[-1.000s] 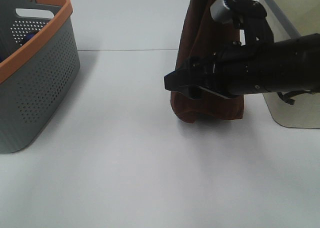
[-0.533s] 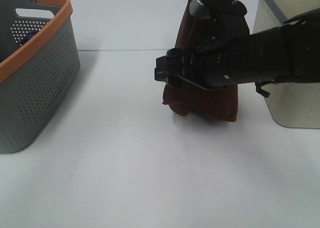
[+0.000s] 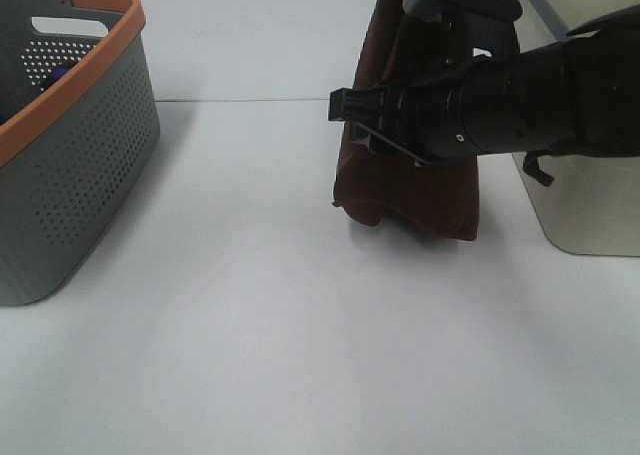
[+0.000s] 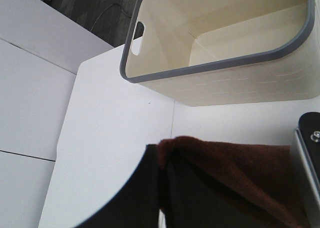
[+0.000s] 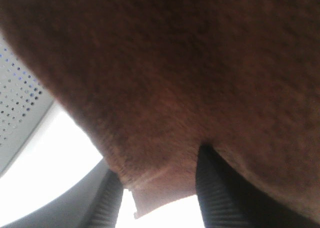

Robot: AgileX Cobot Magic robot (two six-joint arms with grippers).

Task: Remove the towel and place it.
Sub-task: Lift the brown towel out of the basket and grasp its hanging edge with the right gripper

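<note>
At about the same height my right gripper (image 5: pixel 160 188) has shifted, grip unclear; the towel (image 3: pixel 400 190) hangs lengthwise vertical, top clamped in my left gripper (image 4: pixel 225 178).

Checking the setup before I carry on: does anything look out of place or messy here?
Only the towel: it hangs bunched in a crumpled column over the table between the grey basket and the cream basket, not spread flat. Nothing looks spilled or damaged.

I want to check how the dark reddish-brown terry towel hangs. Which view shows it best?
Exterior high: the dark reddish-brown terry towel hangs lengthwise, its lower end bunched at the white table. Left wrist shows only a folded edge; right wrist, a blurred close-up.
</note>
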